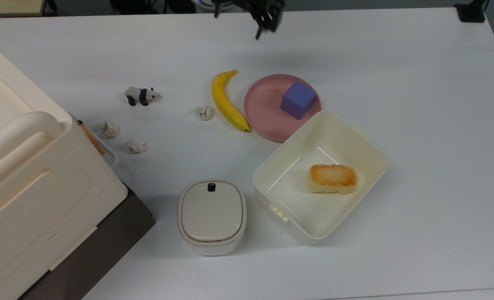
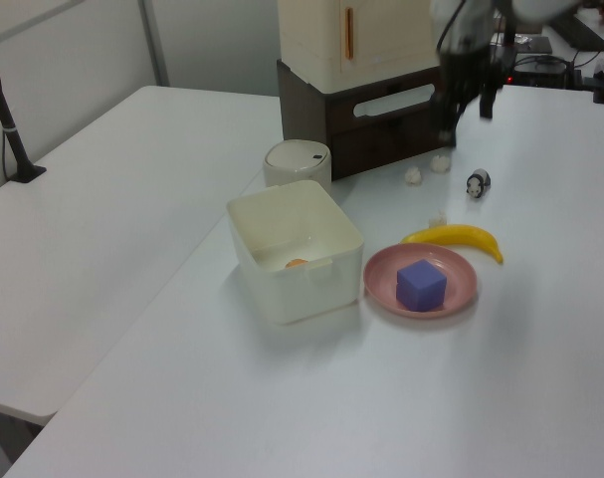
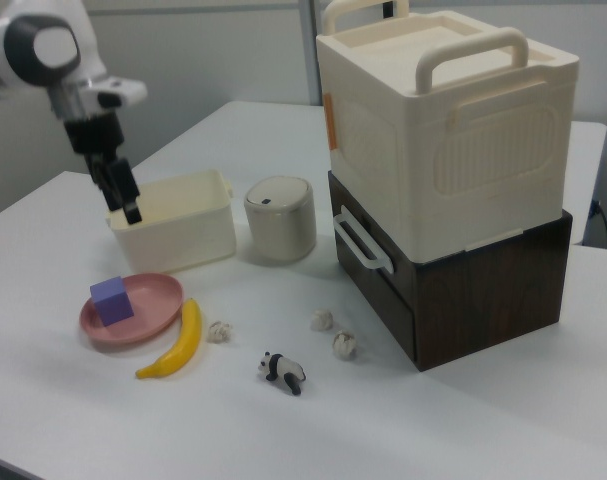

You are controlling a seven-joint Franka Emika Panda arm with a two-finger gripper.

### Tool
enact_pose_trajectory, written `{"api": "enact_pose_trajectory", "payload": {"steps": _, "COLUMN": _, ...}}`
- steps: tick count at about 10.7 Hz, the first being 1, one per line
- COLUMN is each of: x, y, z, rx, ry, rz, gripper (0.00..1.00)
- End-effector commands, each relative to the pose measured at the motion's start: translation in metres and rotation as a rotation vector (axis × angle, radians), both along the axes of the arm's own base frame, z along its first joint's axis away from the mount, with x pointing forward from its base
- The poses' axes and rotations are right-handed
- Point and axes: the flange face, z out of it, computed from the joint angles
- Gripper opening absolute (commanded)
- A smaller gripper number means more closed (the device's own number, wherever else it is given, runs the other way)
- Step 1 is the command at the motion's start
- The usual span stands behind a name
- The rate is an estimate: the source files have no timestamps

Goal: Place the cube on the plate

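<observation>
Little risk is seen: the cube (image 1: 297,100) is set on the plate (image 1: 263,112) near its rim, the gripper (image 3: 123,195) is raised clear, empty, its fingers wide open, and only a bump could dislodge it.

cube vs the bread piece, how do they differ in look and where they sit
The cube is matte blue-purple with flat faces and sharp edges; the bread piece is golden-brown, oblong and rounded. The cube rests on the pink plate; the bread piece lies inside the cream box. Neither is held by the gripper.
</observation>
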Motion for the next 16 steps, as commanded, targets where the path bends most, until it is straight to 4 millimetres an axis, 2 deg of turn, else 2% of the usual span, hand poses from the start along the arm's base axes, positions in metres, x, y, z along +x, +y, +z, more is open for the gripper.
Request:
{"api": "enact_pose_trajectory", "payload": {"steps": 1, "x": -0.024, "y": -0.076, "z": 0.07, "rx": 0.107, "ry": -0.034, "rz": 0.13, "gripper": 1.0}}
{"api": "enact_pose_trajectory", "payload": {"steps": 4, "x": -0.035, "y": -0.133, "z": 0.098, "rx": 0.152, "ry": -0.076, "rz": 0.221, "gripper": 1.0}}
{"api": "enact_pose_trajectory", "payload": {"steps": 5, "x": -0.03, "y": -0.147, "z": 0.111, "rx": 0.149, "ry": -0.108, "rz": 0.216, "gripper": 1.0}}
{"api": "enact_pose_trajectory", "payload": {"steps": 6, "x": -0.018, "y": -0.152, "z": 0.106, "rx": 0.142, "ry": -0.109, "rz": 0.213, "gripper": 1.0}}
{"api": "enact_pose_trajectory", "payload": {"steps": 10, "x": -0.004, "y": -0.15, "z": 0.095, "rx": 0.148, "ry": -0.11, "rz": 0.258, "gripper": 1.0}}
{"api": "enact_pose_trajectory", "payload": {"steps": 12, "x": 0.001, "y": -0.141, "z": 0.09, "rx": 0.124, "ry": -0.097, "rz": 0.29, "gripper": 1.0}}
{"api": "enact_pose_trajectory", "payload": {"steps": 16, "x": 0.006, "y": -0.15, "z": 0.092, "rx": 0.112, "ry": -0.134, "rz": 0.33, "gripper": 1.0}}
